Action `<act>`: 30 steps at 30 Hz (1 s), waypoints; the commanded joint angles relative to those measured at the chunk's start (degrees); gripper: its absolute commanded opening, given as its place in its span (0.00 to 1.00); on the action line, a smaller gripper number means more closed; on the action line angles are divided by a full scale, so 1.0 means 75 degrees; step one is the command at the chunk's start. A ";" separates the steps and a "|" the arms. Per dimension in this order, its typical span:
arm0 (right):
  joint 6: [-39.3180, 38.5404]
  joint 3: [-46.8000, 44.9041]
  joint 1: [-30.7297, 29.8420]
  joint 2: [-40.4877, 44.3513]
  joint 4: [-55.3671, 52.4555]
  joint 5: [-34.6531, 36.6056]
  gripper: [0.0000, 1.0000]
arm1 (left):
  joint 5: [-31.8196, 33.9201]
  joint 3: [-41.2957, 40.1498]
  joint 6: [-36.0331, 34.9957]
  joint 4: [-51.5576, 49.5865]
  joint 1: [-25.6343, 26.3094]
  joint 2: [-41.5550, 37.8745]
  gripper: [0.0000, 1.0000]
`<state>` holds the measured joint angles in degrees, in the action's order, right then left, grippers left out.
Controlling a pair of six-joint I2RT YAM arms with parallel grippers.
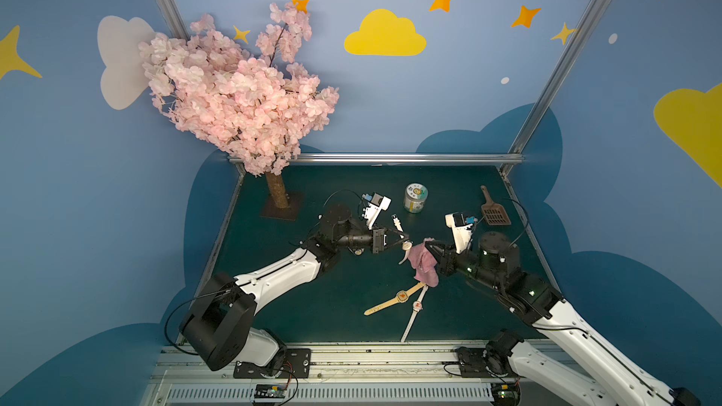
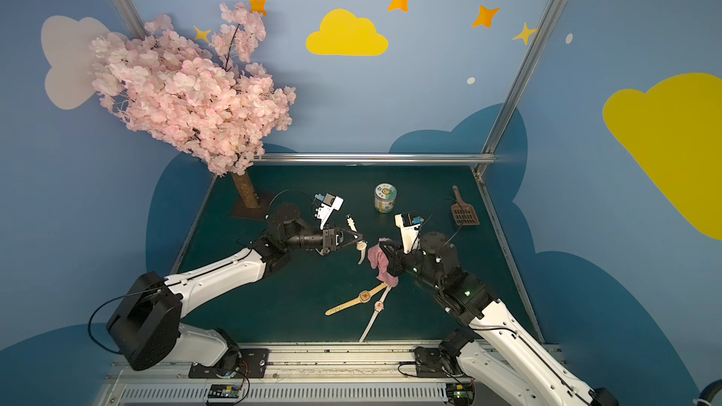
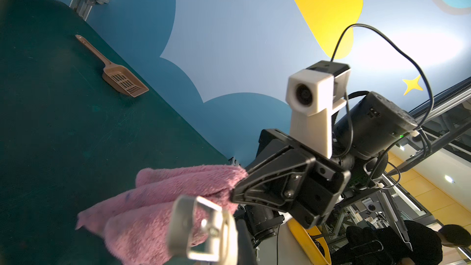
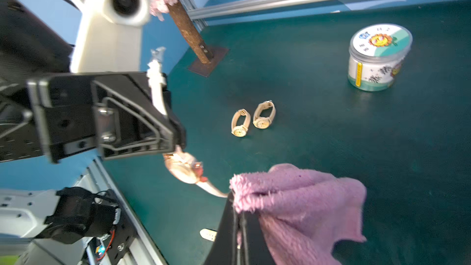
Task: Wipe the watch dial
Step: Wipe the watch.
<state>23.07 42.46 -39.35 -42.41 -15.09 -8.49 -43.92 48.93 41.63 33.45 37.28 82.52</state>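
Observation:
My left gripper (image 1: 406, 237) is shut on the white strap of a watch (image 1: 407, 245) held above the green table, near its middle. The watch's round dial (image 4: 183, 166) hangs just below the fingertips, and the strap runs up past the jaws and down below them. My right gripper (image 1: 428, 244) is shut on a pink cloth (image 1: 424, 265) that droops from its jaws. The cloth (image 4: 305, 200) sits close beside the dial with a small gap between them. In the left wrist view the watch buckle (image 3: 201, 228) is a blur in front of the cloth (image 3: 165, 195).
A tan-strap watch (image 1: 402, 296) and a white-strap watch (image 1: 417, 306) lie flat in front of the cloth. Two buckled watches (image 4: 251, 119) stand under my left arm. A jar (image 1: 415, 198) and a brown scoop (image 1: 494, 214) are at the back. A pink blossom tree (image 1: 242, 99) fills the back left corner.

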 commanded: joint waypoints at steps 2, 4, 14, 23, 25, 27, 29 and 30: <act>-0.0038 -0.0119 -0.0023 -0.0077 0.1505 -0.1793 0.00 | -0.0144 -0.0032 0.0028 0.0255 -0.0014 -0.0040 0.03; 0.0011 -0.0070 -0.0049 -0.0335 0.1751 -0.2165 0.00 | -0.0156 -0.0031 0.0054 0.0290 -0.0019 -0.0024 0.03; 0.0273 0.0016 -0.0202 -0.1562 0.1601 -0.1512 0.00 | -0.0126 -0.0072 0.0052 0.0275 -0.0014 -0.0144 0.03; 0.0386 -0.0492 -0.0214 -0.1616 0.1450 -0.0952 0.00 | -0.0107 -0.0088 0.0040 0.0274 -0.0025 -0.0151 0.03; 0.0402 -0.0493 -0.0202 -0.1470 0.1364 -0.0781 0.00 | -0.0109 -0.0086 0.0057 0.0274 -0.0043 -0.0157 0.03; 0.0399 -0.0727 -0.0177 -0.1294 0.1181 -0.0549 0.00 | -0.0108 -0.0093 0.0056 0.0274 -0.0046 -0.0172 0.03; 0.0392 -0.0750 -0.0126 -0.1116 0.0948 -0.0296 0.00 | -0.0121 -0.0079 0.0057 0.0274 -0.0048 -0.0180 0.03; 0.0393 -0.0752 -0.0088 -0.1008 0.0786 -0.0179 0.00 | -0.0132 -0.0092 0.0056 0.0274 -0.0048 -0.0190 0.03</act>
<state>25.76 36.82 -40.64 -52.62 -6.94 -14.63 -42.96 48.07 42.02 33.74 36.77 82.48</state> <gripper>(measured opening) 0.047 0.054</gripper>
